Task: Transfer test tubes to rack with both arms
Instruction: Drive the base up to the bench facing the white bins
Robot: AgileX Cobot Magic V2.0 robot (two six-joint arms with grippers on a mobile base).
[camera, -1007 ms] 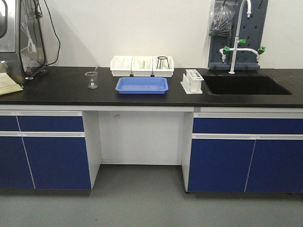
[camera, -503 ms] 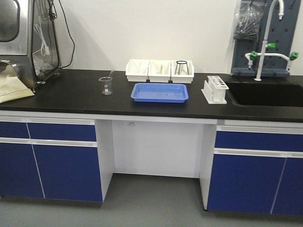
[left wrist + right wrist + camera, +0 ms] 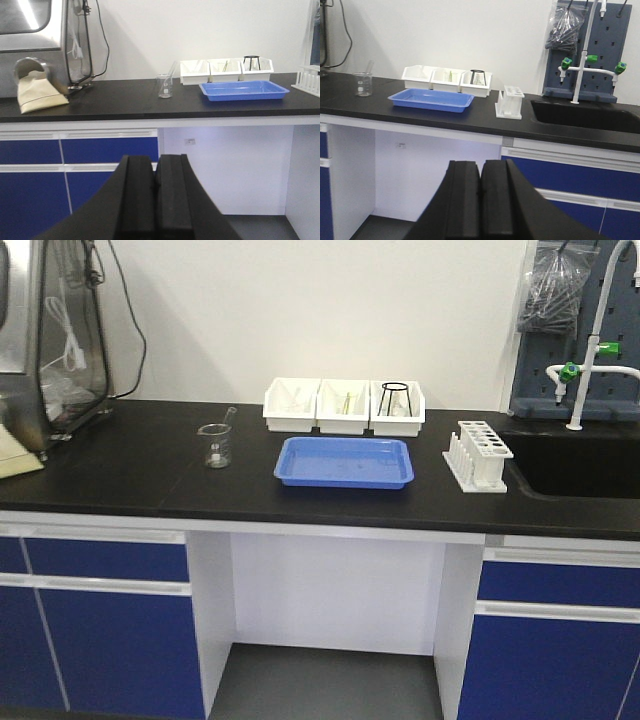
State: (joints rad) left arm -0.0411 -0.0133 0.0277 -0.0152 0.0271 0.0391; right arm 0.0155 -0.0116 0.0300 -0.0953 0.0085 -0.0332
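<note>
Facing bench, standing off | left gripper (image 3: 156,186) and right gripper (image 3: 481,192) both closed, empty, below counter height | rack (image 3: 478,455) on counter between blue tray (image 3: 300,462) and sink (image 3: 580,475) | test tubes unclear, likely in white bins (image 3: 344,425) | advise: square up centrally, lift both, part jaws before reaching.

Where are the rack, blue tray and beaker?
rack (image 3: 484,439): front-facing view, holed top face.
blue tray (image 3: 345,462): front-facing view, bare floor.
beaker (image 3: 216,447): front-facing view, glass wall.
</note>
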